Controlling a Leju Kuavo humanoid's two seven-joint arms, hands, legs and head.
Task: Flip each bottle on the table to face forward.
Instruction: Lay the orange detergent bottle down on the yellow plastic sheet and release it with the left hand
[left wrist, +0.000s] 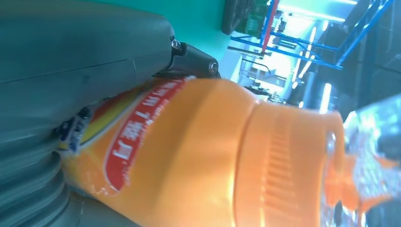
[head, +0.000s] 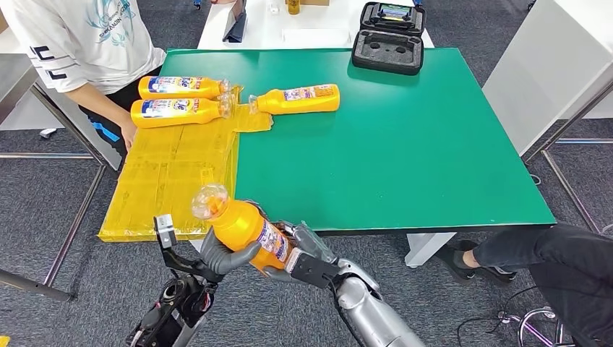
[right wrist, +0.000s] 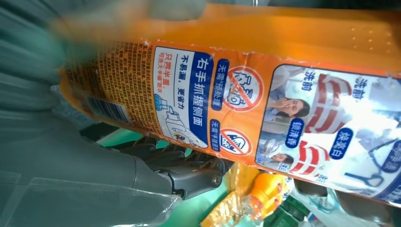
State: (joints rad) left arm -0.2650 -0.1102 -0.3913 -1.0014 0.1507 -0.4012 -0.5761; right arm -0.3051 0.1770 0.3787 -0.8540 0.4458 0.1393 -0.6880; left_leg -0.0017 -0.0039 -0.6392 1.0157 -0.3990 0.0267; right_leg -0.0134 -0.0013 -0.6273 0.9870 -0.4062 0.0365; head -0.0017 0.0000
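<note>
Both hands gripped one orange bottle (head: 244,227) off the counter's near edge: the left hand (head: 225,254) wrapped its body from below, the right hand (head: 302,249) clasped its base, fingers largely hidden behind it. Its clear cap (head: 209,201) tilted up-left. Two more orange bottles (head: 181,110) lay on yellow sheeting (head: 170,181) over the green counter (head: 405,152), beside a person's hand (head: 129,134), and a third mostly on the bare green top

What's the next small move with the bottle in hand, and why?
Probably open the right hand and let go of the bottle, leaving it in the left hand: both the left hand and right hand grip it off the table's near edge.
</note>
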